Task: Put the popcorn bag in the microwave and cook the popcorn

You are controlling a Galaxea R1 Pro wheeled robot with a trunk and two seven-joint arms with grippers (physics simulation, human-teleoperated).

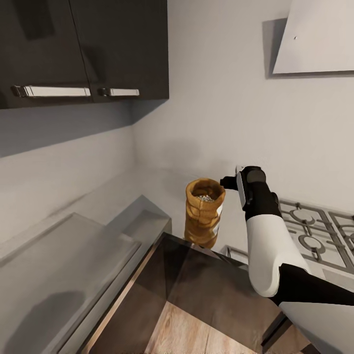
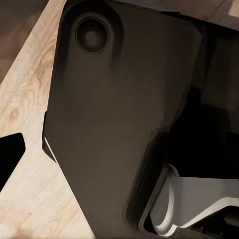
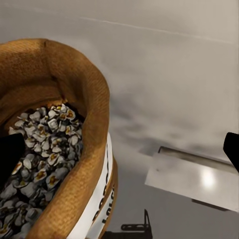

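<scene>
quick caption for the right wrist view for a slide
Right wrist camera looks into the open popcorn bag, its rolled rim around a heap of whitish popcorn.

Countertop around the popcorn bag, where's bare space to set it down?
The countertop is bare from the popcorn bag leftward to the wall corner under the cabinets. On the bag's other side it is crowded: the right gripper beside the rim, then the hob.

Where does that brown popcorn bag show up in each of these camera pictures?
Head view: the popcorn bag stands at the centre on the countertop, beside the right gripper.
Left wrist view: not in it.
Right wrist view: it is close up, at the picture's left, popcorn inside.
Shared landmark: the gas hob, whose grate peeks in behind the bag.
</scene>
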